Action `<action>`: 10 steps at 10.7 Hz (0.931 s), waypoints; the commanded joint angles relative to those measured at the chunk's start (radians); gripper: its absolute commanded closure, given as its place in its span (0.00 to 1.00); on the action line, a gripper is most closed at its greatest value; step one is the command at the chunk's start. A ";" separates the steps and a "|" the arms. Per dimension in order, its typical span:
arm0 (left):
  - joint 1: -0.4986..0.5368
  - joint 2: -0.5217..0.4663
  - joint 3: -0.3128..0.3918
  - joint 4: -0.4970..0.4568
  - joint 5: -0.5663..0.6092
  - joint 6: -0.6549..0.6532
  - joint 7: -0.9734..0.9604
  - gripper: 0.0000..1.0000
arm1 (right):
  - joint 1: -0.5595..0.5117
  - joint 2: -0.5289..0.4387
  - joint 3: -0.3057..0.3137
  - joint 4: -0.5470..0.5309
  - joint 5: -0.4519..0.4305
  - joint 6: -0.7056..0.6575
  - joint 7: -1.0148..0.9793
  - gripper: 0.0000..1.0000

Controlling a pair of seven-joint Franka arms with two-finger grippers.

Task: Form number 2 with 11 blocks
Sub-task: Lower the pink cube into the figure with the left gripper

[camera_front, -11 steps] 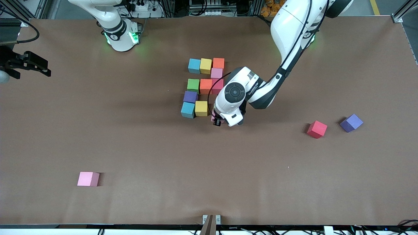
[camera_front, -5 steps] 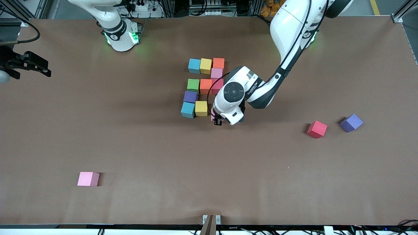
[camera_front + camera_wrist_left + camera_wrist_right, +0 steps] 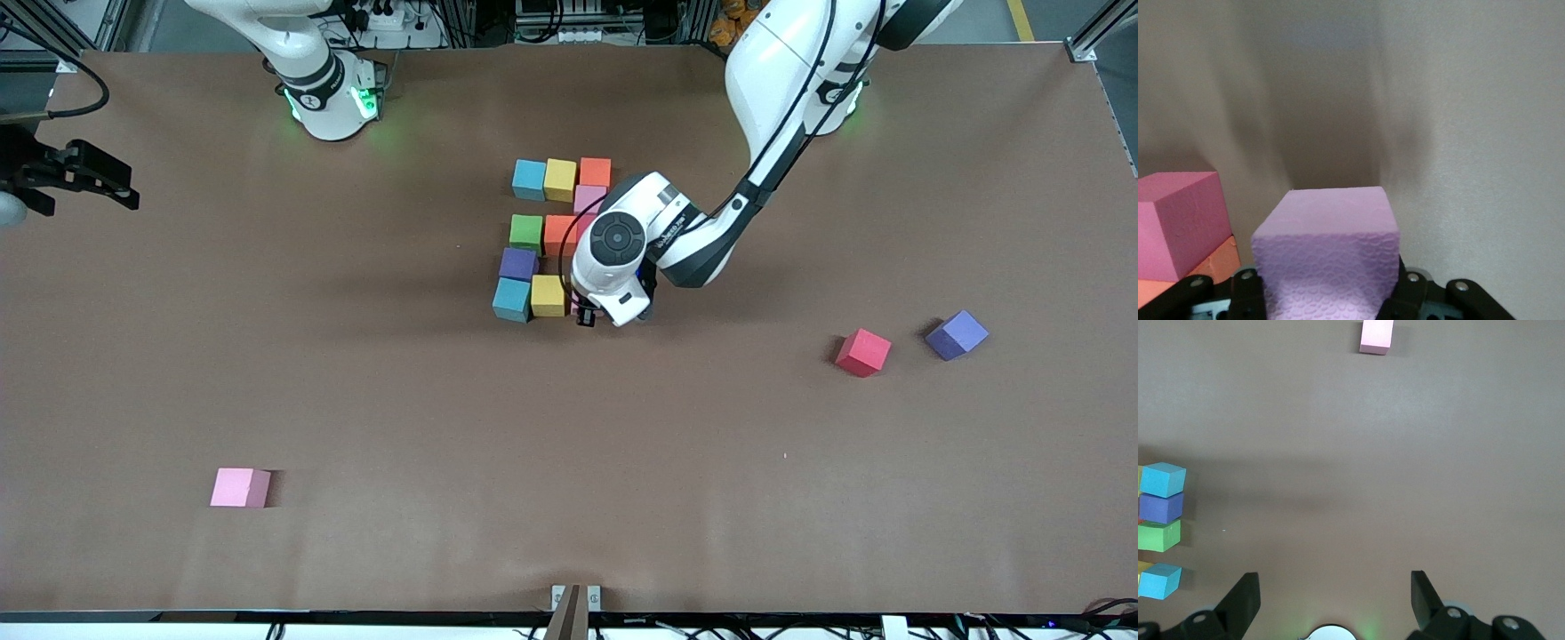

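Note:
My left gripper (image 3: 587, 313) is shut on a pale pink block (image 3: 1328, 243), low over the table right beside the yellow block (image 3: 548, 295) that ends the formation's row nearest the front camera. The formation holds blue (image 3: 529, 179), yellow (image 3: 560, 179), orange (image 3: 595, 171), pink (image 3: 589, 197), green (image 3: 526, 232), orange (image 3: 559, 233), purple (image 3: 517, 263) and blue (image 3: 511, 299) blocks. A crimson block (image 3: 1178, 220) stands next to the held one, largely hidden under the arm in the front view. My right gripper (image 3: 1331, 583) hangs open and empty, high over the table's left end in the front view, waiting.
Loose blocks lie apart from the formation: a red one (image 3: 862, 352) and a purple one (image 3: 957, 334) toward the left arm's end, a pink one (image 3: 240, 487) near the front edge toward the right arm's end. The left arm (image 3: 702, 249) stretches over the formation's side.
My left gripper has carried the pale pink block in toward the yellow block, away from the front camera. The right arm has not moved.

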State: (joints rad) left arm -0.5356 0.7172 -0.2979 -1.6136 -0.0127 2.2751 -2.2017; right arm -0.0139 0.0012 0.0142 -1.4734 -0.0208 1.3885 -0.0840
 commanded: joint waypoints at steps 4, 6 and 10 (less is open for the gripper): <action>0.000 -0.004 -0.010 -0.038 0.028 0.066 -0.044 0.86 | 0.002 0.011 0.003 0.025 -0.019 -0.014 0.004 0.00; -0.006 0.001 -0.009 -0.038 0.030 0.081 -0.044 0.85 | 0.002 0.011 0.003 0.025 -0.019 -0.014 0.004 0.00; -0.015 0.016 -0.010 -0.040 0.065 0.099 -0.044 0.84 | 0.000 0.011 0.003 0.025 -0.018 -0.014 0.004 0.00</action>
State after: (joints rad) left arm -0.5454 0.7259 -0.3047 -1.6509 0.0219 2.3540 -2.2133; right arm -0.0139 0.0015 0.0142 -1.4734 -0.0208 1.3885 -0.0841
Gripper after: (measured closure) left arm 0.401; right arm 0.000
